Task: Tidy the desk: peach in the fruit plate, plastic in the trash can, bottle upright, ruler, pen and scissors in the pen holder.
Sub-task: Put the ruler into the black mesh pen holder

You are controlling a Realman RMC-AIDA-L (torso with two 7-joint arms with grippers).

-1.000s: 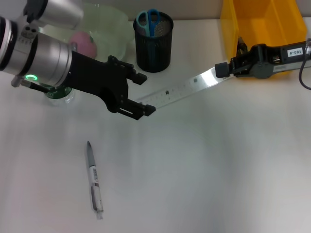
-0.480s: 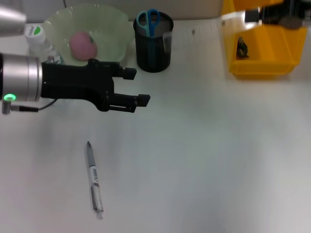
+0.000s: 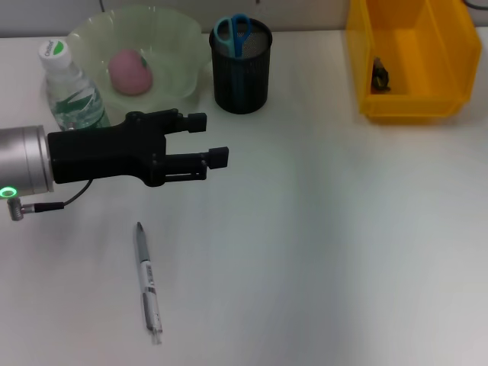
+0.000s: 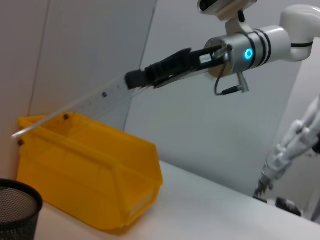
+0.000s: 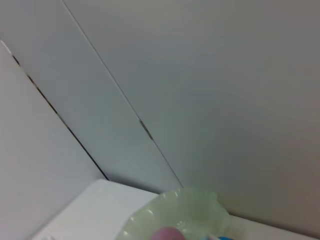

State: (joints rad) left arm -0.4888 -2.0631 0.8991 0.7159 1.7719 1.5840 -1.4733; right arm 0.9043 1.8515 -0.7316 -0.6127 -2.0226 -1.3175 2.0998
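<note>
My left gripper hovers open and empty over the desk, in front of the green fruit plate, which holds the pink peach. The pen lies flat on the desk nearer to me than that gripper. Blue-handled scissors stand in the black mesh pen holder. The bottle stands upright left of the plate. My right gripper shows only in the left wrist view, raised high and shut on one end of the clear ruler, which slants down above the yellow bin.
The yellow bin sits at the back right with a small dark item inside. A wall rises behind the desk. The right wrist view shows the plate's rim below the wall.
The right gripper lifted the ruler up and back, out of the head view. My left arm drew back to the left, uncovering the bottle.
</note>
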